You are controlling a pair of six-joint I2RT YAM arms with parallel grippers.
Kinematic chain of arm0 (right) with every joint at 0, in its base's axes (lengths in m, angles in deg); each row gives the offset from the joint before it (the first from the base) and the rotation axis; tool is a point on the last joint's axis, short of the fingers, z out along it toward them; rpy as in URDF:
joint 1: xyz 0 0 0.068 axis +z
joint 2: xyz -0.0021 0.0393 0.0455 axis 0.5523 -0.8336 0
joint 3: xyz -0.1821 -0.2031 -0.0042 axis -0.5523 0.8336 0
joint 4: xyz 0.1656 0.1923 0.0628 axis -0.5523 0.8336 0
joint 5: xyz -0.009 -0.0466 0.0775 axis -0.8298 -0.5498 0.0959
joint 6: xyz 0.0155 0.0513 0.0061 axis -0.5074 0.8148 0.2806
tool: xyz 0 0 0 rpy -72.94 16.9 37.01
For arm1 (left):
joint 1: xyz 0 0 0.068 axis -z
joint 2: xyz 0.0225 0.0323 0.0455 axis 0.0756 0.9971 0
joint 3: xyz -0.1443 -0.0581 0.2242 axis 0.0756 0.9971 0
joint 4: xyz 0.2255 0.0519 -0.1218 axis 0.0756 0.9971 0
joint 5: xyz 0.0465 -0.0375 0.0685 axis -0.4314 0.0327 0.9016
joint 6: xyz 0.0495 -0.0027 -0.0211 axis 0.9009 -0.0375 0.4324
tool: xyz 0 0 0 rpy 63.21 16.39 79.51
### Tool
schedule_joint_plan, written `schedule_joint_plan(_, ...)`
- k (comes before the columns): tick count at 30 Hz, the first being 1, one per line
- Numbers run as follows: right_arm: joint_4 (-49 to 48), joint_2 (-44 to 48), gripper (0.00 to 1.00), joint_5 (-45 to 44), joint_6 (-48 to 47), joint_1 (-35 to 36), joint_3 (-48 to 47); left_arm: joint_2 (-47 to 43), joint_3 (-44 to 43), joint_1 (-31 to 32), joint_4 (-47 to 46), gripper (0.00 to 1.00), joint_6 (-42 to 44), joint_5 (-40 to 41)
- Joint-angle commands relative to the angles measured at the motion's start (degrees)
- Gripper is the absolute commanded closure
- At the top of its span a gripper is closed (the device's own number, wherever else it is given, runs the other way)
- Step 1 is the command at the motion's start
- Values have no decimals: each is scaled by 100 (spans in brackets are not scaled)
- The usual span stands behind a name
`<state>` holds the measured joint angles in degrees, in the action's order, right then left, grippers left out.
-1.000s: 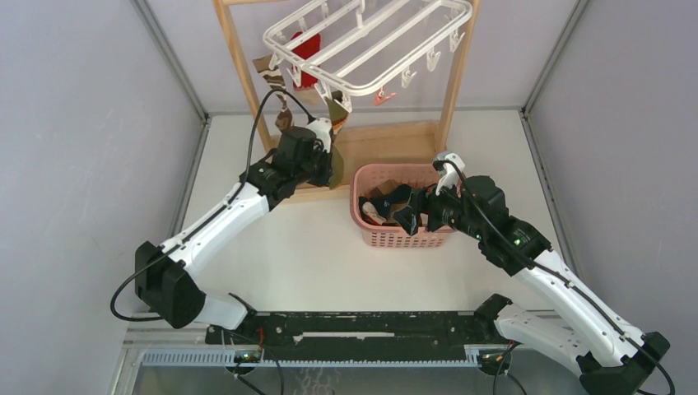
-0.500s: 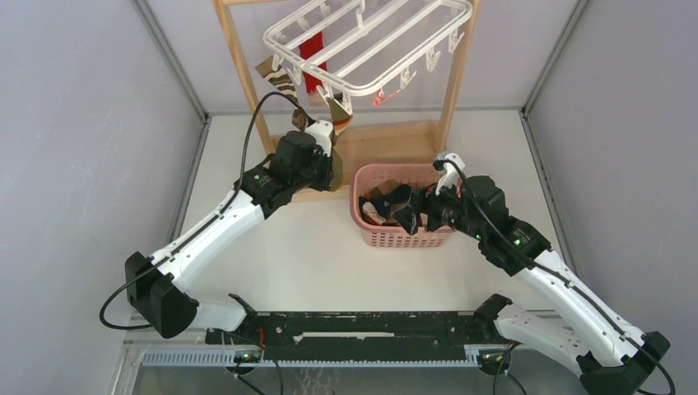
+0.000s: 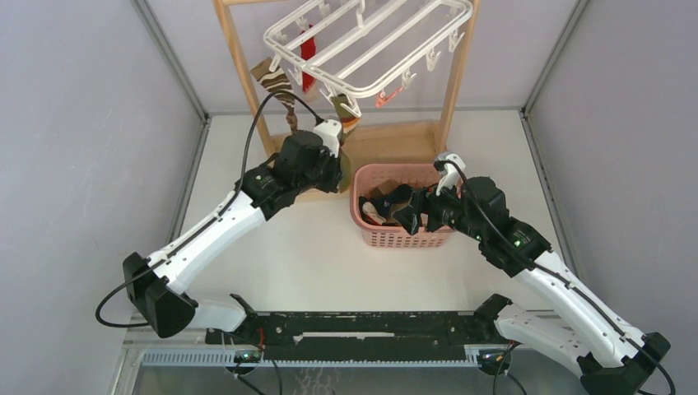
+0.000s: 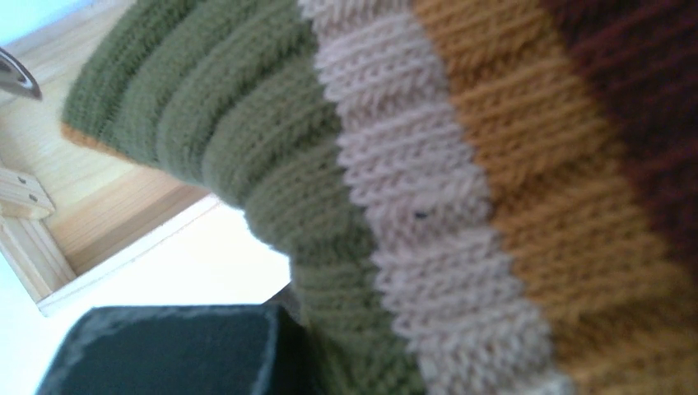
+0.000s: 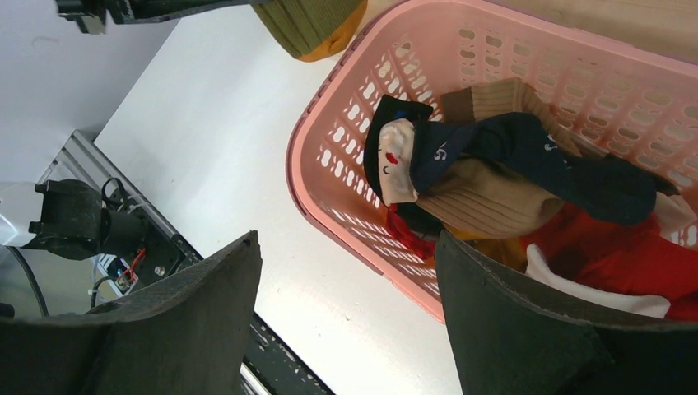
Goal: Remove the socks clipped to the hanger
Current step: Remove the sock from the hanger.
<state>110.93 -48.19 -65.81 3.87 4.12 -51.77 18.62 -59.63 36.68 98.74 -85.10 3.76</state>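
The white hanger (image 3: 372, 39) hangs tilted in the wooden frame. A red sock (image 3: 307, 51) and a brown striped sock (image 3: 276, 81) are clipped at its left end. A small red piece (image 3: 385, 98) dangles at its front. A green, beige, orange and brown striped sock (image 3: 343, 113) hangs from a front clip, and my left gripper (image 3: 336, 164) is shut on its lower part. That sock (image 4: 428, 181) fills the left wrist view beside one dark finger (image 4: 165, 350). My right gripper (image 3: 398, 211) hovers open over the basket, its jaws (image 5: 346, 284) wide apart and holding nothing.
A pink basket (image 3: 360, 216) stands on the table before the frame; its rim (image 5: 329, 107) encloses several loose socks, including a navy sock (image 5: 535, 156), a tan sock (image 5: 486, 202) and a red sock (image 5: 625, 255). The wooden frame posts (image 3: 237, 58) and base (image 3: 387, 141) stand behind it.
My left gripper has moved right and a little nearer with the striped sock. The hanger has swung, and the red sock has turned edge-on. My right gripper's jaws have narrowed slightly.
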Motion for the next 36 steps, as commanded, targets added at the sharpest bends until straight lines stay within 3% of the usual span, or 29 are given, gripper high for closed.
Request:
schedule_joint_plan(1, -264, 113, 17, -33, 58, 67, -24, 86, -666, 216, -66, 98, -46, 81)
schedule_joint_plan(36, -554, 230, 17, -309, -43, -18, 102, 1494, -2281, 926, 165, 98, -182, -265)
